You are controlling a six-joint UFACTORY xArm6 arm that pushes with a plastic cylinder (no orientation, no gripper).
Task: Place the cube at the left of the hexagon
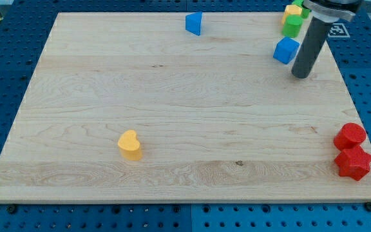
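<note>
Our arm comes in from the view's top-right corner; the dark rod leans slightly and runs down to my tip (299, 75), which sits on the wooden tabletop (172, 116). The end effector is just that bare rod, so there's nothing to spread or pinch, and it holds nothing.

The blue cube (286, 50) is just to the view's left of the rod, slightly above my tip, v. close; we can't tell if they touch. Above the tip, near the top edge, a green block (292, 25) w/ a yellow block (292, 11) right behind it; shapes unclear. Further left along the top edge, a blue wedge-like block (194, 23).

Well below the tip, at the view's right edge, a red round-ish block (350, 136) touching a red star-like block (354, 163). Far down-left of the tip, a yellow heart block (129, 144).
</note>
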